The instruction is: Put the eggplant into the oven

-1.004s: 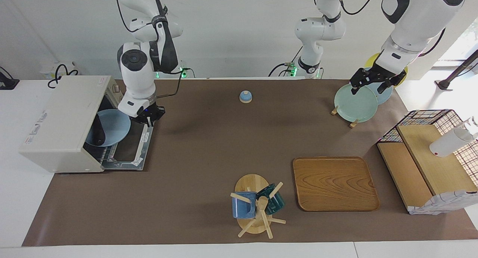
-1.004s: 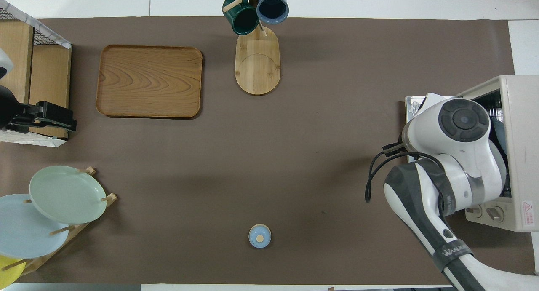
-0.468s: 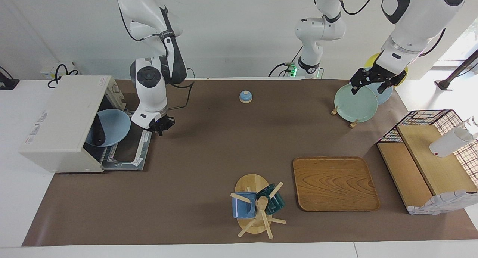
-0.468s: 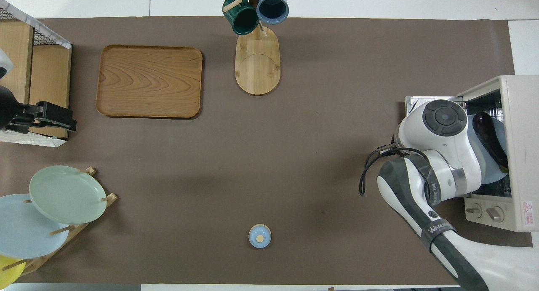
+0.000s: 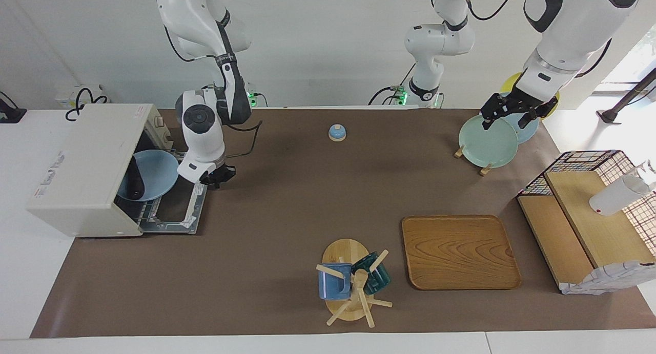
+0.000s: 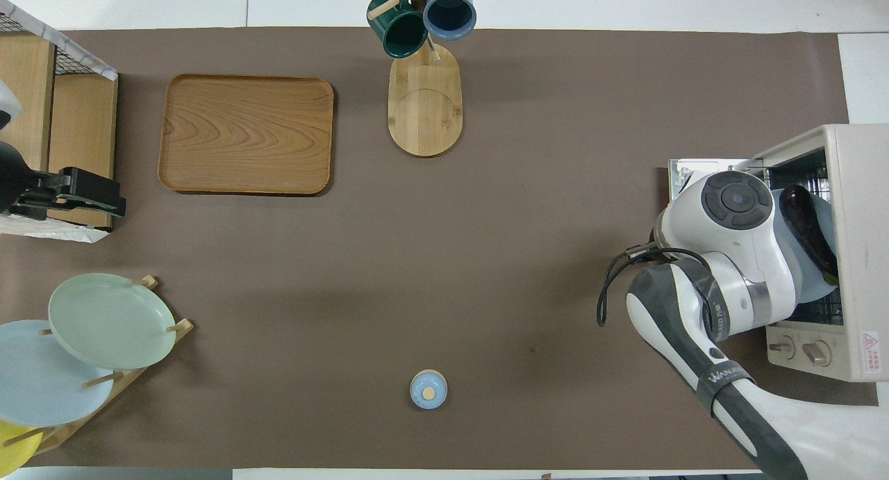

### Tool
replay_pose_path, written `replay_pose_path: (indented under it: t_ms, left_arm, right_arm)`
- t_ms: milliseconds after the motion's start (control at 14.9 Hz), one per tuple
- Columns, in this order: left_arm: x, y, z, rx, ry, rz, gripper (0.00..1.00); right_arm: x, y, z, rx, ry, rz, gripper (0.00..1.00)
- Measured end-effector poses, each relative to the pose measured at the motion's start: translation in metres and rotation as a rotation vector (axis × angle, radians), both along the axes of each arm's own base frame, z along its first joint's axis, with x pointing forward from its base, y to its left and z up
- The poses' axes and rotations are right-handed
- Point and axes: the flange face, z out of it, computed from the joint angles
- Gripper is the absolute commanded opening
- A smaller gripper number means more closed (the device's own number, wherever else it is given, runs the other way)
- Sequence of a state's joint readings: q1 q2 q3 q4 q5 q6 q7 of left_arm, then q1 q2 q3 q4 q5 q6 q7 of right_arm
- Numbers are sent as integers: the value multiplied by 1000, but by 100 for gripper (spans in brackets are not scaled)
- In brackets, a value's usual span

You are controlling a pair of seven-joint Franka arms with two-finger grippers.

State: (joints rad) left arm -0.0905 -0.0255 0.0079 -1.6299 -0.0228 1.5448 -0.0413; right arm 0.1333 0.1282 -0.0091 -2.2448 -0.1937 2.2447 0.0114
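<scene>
I see the eggplant (image 5: pixel 134 182) lying on the blue plate (image 5: pixel 154 174) inside the open oven (image 5: pixel 82 169). My right gripper (image 5: pixel 217 176) is down beside the door's edge; left gripper (image 5: pixel 512 110) waits above the plate rack (image 5: pixel 484 168); I can't tell the right's jaws, the left's are open

At frame left, the oven (image 5: pixel 87 169) mouth is largely filled by a blue plate (image 5: pixel 151 174); the right end effector (image 5: pixel 218 175) is down beside the lowered door's (image 5: pixel 177 205) edge.
</scene>
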Motion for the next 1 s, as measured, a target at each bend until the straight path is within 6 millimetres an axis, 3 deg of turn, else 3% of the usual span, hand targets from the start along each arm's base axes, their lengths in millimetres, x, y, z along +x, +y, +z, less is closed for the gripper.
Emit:
replay_pose_path:
  t_ms: [401, 669, 803, 1004]
  left_arm:
    - [0, 0, 0, 0, 0, 0, 100]
    - [0, 0, 0, 0, 0, 0, 100]
    - [0, 0, 0, 0, 0, 0, 100]
    - [0, 0, 0, 0, 0, 0, 100]
  right_arm:
    - [-2, -10, -4, -50, -4, 42, 0]
    - [-2, -2, -2, -100, 5, 104, 0]
    - [6, 1, 16, -127, 40, 100, 0]
    - [25, -8, 59, -150, 76, 126, 0]
